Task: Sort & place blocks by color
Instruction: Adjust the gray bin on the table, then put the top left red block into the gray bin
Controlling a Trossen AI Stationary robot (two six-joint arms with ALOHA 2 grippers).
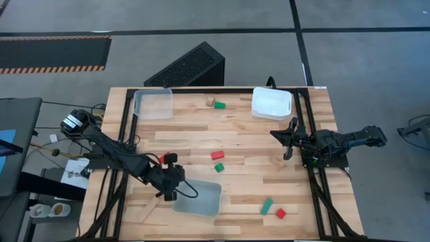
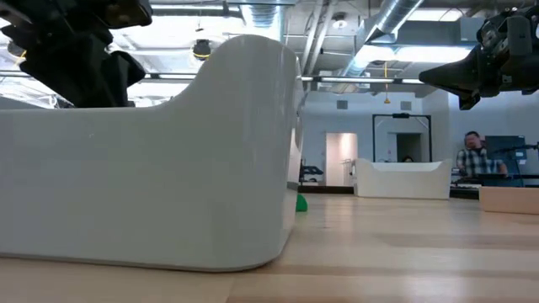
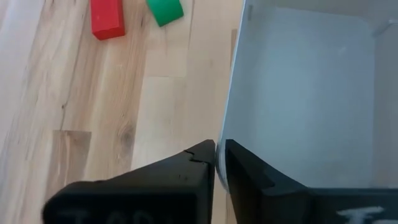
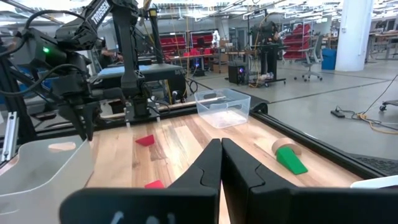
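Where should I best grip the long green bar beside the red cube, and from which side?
Probably from straight above, closing across the narrow width of the green bar at its middle or far end: it lies flat and slanted, and the red cube sits close to its near end.

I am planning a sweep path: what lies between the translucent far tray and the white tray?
In the high view, a plain wood block and a green block lie there, close together.
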